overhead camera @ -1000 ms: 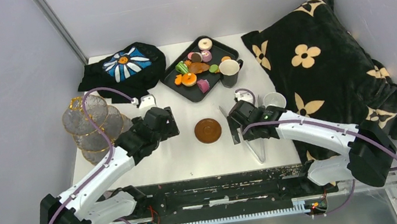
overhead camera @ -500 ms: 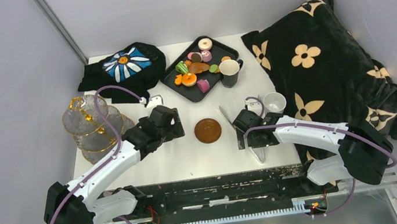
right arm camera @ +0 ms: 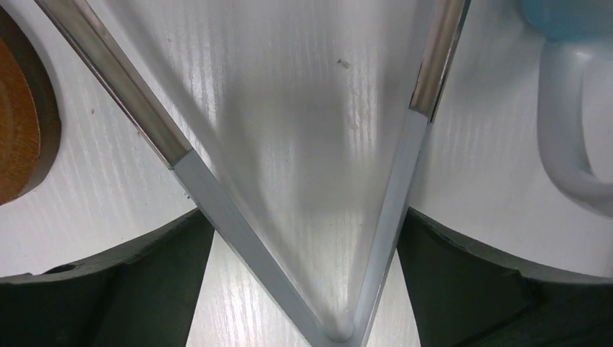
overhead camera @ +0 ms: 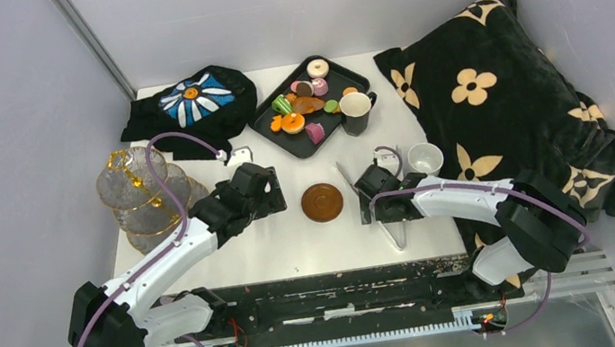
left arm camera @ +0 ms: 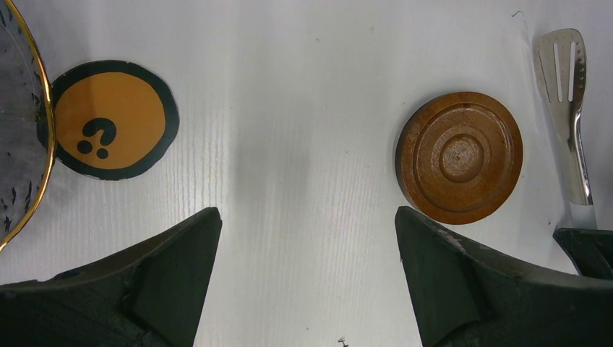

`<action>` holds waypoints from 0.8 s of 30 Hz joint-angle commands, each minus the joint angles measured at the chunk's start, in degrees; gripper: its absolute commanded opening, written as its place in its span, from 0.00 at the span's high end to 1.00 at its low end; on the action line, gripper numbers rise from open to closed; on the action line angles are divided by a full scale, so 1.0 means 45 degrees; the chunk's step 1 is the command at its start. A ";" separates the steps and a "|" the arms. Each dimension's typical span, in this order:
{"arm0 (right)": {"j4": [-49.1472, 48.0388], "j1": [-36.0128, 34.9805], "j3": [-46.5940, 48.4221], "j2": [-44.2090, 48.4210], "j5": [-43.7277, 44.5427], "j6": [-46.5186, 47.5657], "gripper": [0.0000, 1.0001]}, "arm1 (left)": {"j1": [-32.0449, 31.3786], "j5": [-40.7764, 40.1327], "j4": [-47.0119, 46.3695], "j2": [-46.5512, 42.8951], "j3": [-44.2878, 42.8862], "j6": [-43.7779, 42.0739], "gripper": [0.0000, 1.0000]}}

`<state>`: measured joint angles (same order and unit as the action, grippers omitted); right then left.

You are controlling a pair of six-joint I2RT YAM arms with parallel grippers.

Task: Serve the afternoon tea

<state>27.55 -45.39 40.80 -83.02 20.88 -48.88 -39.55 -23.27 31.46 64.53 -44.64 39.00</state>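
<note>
Brown saucer (overhead camera: 322, 201) sitting mid-worktop (overhead camera: 295, 237), right between both grippers. Left gripper (left arm camera: 307, 220) hovering beside it, jaws gaping wide, gripping nothing. Right gripper (right arm camera: 307, 217) straddling metal tongs (right arm camera: 217, 206), jaws spread wide too. Pastries (overhead camera: 292, 123) sitting on black tray (overhead camera: 296, 144) behind.

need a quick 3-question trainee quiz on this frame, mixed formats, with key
1. True or false: the right end effector is open, astride the silver metal tongs.
2. The small colourful toy pastries lie on: A) the three-tier glass stand; B) the black rectangular tray; C) the black flowered blanket.
3. What rests on the brown round wooden saucer?
Key: 1 true; 2 B; 3 nothing.
</note>
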 commanded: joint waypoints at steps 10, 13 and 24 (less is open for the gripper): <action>-0.0859 0.0047 -0.0178 0.0076 0.0120 0.0924 0.53 | 0.0054 -0.0003 -0.0367 -0.0298 -0.0484 0.0374 0.03; -0.0765 0.0047 -0.0232 0.0291 0.0125 0.0978 0.65 | 0.0047 -0.0001 -0.0409 -0.0271 -0.0507 0.0300 0.03; -0.0131 -0.0129 0.0162 0.0522 0.0324 0.1898 0.65 | 0.0653 0.0877 -0.0661 -0.0155 -0.1172 0.0013 0.02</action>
<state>24.93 -45.65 40.12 -82.43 20.95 -42.87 -38.54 -21.45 31.09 64.45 -45.76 39.03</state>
